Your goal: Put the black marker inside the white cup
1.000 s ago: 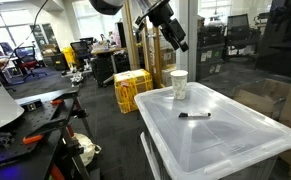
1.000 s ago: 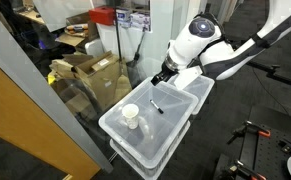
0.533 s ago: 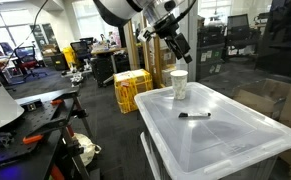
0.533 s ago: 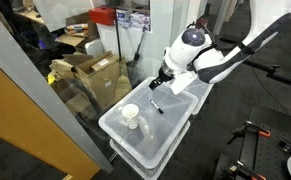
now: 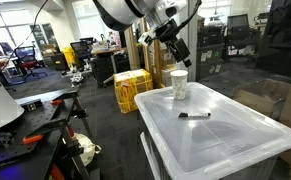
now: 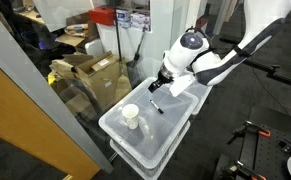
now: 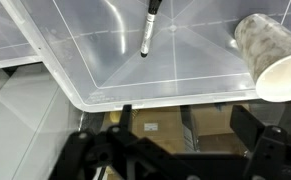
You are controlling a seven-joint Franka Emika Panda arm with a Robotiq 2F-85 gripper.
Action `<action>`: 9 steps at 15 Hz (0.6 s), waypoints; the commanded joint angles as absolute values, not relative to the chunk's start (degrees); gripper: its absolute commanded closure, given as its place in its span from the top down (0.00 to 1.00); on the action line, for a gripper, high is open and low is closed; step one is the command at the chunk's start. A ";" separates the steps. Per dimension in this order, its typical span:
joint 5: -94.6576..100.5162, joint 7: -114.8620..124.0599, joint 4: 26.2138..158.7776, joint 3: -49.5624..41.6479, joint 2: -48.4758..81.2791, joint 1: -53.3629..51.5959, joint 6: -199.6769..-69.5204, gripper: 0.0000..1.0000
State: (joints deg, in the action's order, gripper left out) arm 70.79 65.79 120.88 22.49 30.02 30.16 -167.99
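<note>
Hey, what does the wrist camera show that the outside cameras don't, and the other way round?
Closer up in the wrist view: the mottled markings on the white cup, and the gripper with fingers spread, nothing between them. Only an exterior view: the robot arm and a yellow crate. Shared: the black marker lying on the clear bin lid, apart from the cup.

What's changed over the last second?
The end effector dropped a little toward the translucent plastic bin lid, holding nothing. The thin black marker still lies on the lid and the tall white cup stands upright, both unmoved.
</note>
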 commanded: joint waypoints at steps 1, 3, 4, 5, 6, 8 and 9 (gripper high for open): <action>70.73 65.67 120.91 22.51 30.16 30.40 -168.44 1.00; 69.81 64.65 119.87 22.47 32.16 30.75 -167.93 1.00; 69.43 64.17 119.49 22.49 33.10 31.03 -168.16 1.00; 68.93 63.58 119.10 22.57 34.27 31.40 -168.35 1.00; 68.60 63.30 118.53 22.56 35.57 31.62 -168.34 1.00; 68.53 63.40 117.30 22.33 37.81 31.84 -168.32 1.00; 68.36 63.13 116.67 22.44 38.82 32.13 -168.19 1.00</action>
State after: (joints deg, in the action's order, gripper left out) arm 69.45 65.24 119.55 22.41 35.26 31.48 -167.97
